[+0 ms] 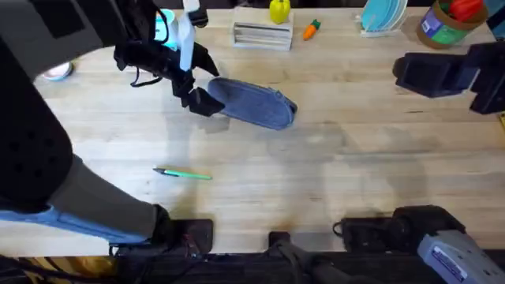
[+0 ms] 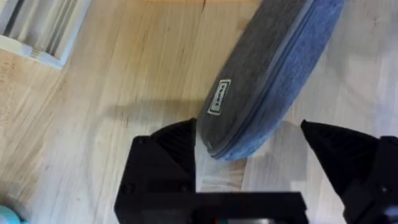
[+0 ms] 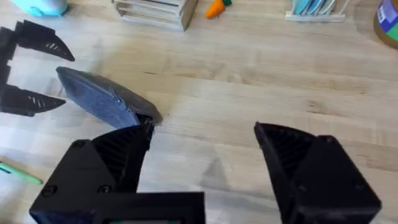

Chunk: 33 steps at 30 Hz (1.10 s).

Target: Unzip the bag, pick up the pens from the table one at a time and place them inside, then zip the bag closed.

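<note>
The left gripper (image 2: 249,165) stands with its jaws wide, the near end of the bag (image 2: 273,74) lying just between the two black fingers (image 2: 171,155), neither visibly pressing on it. From overhead, this gripper (image 1: 201,101) sits at the bag's (image 1: 256,102) left end, the arm reaching in over the table (image 1: 331,173). The right gripper (image 3: 202,146) also has its jaws spread wide, holding nothing, and hangs above bare wood to the right of the bag (image 3: 106,99), well apart from it; it also sees the left gripper (image 3: 37,74) at the bag's far end.

The bag is a blue-grey denim-like pouch lying flat, its zip running along its length and looking closed. One green pen (image 1: 185,173) with a dark end lies on the table nearer the arm bases than the bag and apart from it; its tip also shows from the right wrist (image 3: 18,174).

The surface is pale butcher-block with long planks. A small white-bordered label (image 2: 219,98) sits on the bag's side; its writing cannot be read.

Beyond the bag, along the table's far edge, stand a white slatted rack (image 1: 262,34) with a yellow object (image 1: 279,10) on top of it, a small orange toy carrot (image 1: 312,29), a rack of blue plates (image 1: 383,17) and a round tub (image 1: 443,25) with a blue label. Nothing lies between the grippers and the bag.
</note>
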Available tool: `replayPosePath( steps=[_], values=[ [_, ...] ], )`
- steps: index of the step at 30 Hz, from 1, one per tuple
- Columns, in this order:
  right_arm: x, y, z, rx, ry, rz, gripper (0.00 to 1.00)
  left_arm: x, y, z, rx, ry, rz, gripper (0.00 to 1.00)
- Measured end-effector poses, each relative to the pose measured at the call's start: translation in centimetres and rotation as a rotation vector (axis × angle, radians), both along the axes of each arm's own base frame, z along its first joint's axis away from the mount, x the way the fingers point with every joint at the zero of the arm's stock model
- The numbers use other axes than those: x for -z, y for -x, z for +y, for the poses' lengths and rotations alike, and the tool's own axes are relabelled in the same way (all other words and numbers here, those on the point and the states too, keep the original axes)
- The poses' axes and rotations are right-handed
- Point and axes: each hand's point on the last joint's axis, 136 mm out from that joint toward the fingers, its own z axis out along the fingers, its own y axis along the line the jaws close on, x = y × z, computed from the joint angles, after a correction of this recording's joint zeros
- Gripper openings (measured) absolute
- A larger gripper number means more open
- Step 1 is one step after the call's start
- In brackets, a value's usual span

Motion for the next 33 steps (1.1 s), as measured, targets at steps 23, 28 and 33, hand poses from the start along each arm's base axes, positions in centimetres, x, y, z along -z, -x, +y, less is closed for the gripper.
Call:
replayPosePath(
  steps=[23,28,33],
  values=[
    [0.2,0.3,0.4,-0.009,-0.032,0.018,0.997,0.0,0.2,0.0,0.008,0.001,0.005,0.045],
    [0.4,0.2,1.2,-0.006,-0.117,0.053,0.997,0.0,0.2,0.0,0.007,0.002,0.005,0.045],
    [2.3,-1.2,3.6,-0.094,-0.229,0.182,0.997,0.0,0.2,0.0,0.008,0.002,0.002,0.044]
  ],
)
